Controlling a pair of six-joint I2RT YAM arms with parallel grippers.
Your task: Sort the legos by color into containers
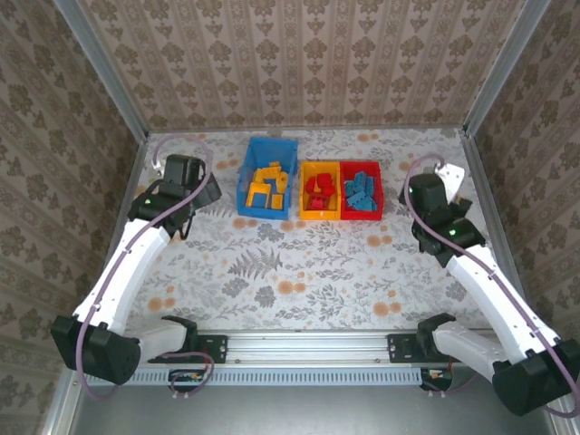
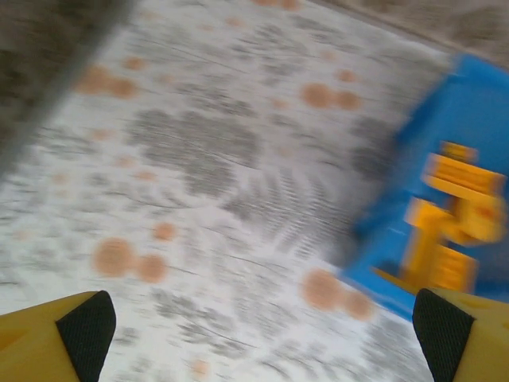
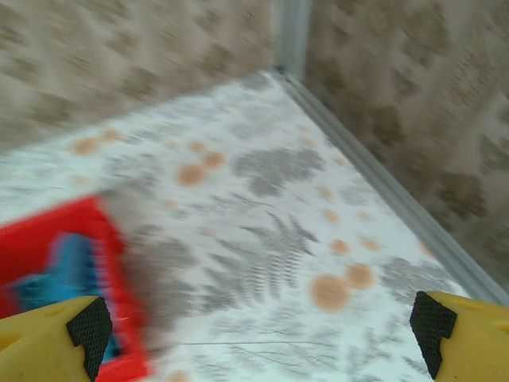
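The legos (image 1: pixel 268 186) sit in the containers (image 1: pixel 321 216) at the far edge of the surface (image 1: pixel 299 272), between the released, empty left claw (image 2: pixel 262 330) and the released, empty right claw (image 3: pixel 261 326), both equally near.

Three containers (image 1: pixel 320 217) sit side by side far back on the table (image 1: pixel 299 267), legos (image 1: pixel 317 192) inside each.

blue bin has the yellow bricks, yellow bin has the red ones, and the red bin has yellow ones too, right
Not quite. The red bin holds blue bricks, not yellow ones, as the top external view shows. The rest stands: the blue bin has the yellow bricks and the yellow bin has the red bricks.
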